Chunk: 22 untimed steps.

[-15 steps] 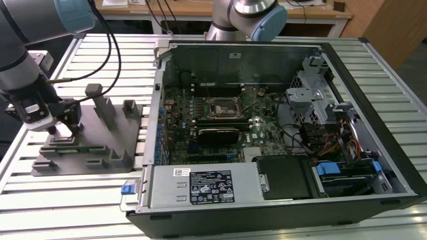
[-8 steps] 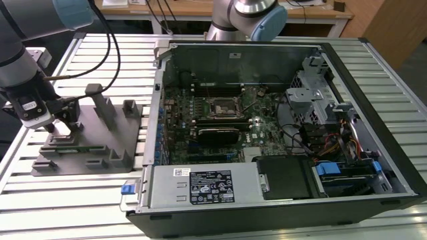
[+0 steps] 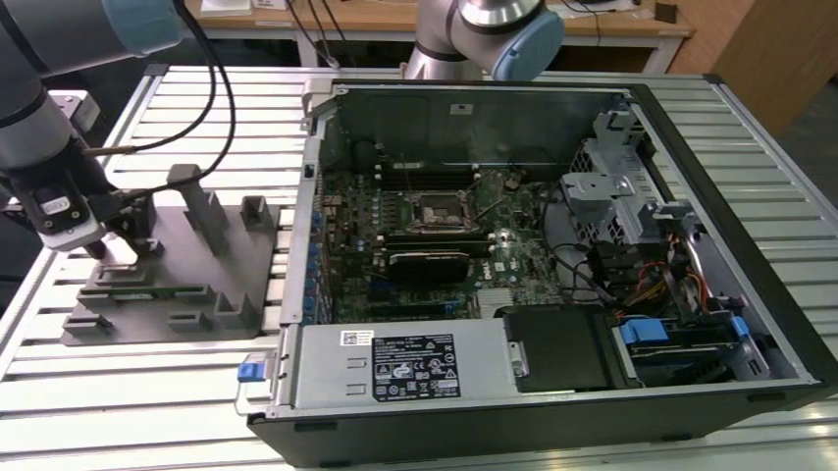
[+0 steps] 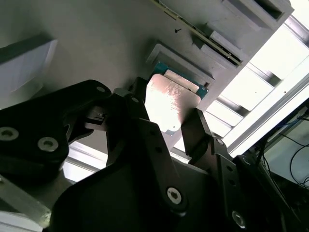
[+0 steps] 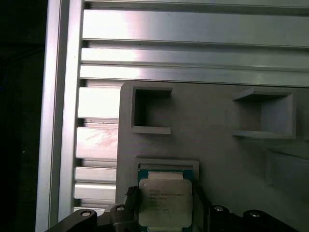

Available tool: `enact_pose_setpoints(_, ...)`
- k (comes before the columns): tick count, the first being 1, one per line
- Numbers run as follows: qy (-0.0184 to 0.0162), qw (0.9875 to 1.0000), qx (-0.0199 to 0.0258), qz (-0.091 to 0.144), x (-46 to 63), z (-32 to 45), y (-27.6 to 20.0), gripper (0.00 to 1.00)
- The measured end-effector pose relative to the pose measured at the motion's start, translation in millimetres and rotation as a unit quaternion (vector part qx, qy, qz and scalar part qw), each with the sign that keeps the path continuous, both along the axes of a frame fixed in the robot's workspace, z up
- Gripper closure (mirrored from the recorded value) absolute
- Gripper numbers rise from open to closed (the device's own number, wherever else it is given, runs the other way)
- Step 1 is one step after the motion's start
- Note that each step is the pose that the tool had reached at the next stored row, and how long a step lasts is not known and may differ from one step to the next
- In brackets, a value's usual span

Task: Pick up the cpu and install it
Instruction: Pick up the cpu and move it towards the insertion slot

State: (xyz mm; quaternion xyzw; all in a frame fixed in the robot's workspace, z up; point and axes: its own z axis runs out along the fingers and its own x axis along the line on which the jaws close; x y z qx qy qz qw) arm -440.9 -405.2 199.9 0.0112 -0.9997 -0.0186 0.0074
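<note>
The cpu [image 5: 164, 200] is a small square chip with a pale metal top. It lies flat in a shallow recess near one corner of the grey plastic tray [image 3: 216, 260]. My gripper [image 3: 112, 253] is down on that corner, at the exterior view's left. In both wrist views its black fingers [image 4: 195, 128] press against two opposite edges of the cpu [image 4: 166, 99], so the gripper [image 4: 166, 113] is shut on it while the chip sits in its recess. The black socket [image 3: 433, 208] lies on the motherboard inside the open computer case.
The open computer case [image 3: 733, 324] fills the middle and the exterior view's right, with drive cages and cables inside. Upright blocks [image 3: 196, 196] stand on the tray beside my gripper. A second robot arm [image 3: 504, 29] rises behind the case. The table is made of slatted aluminium [image 5: 193, 29].
</note>
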Motion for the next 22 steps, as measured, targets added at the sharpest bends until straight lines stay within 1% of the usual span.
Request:
enact_pose_setpoints(5,0.0,1.0,0.0,0.0,-0.2,5.3,0.1,0.46)
enact_pose_setpoints(10,0.0,1.0,0.0,0.0,-0.3,8.6,0.0,0.46)
enact_pose_setpoints(22,0.0,1.0,0.0,0.0,-0.2,21.4,0.7,0.46)
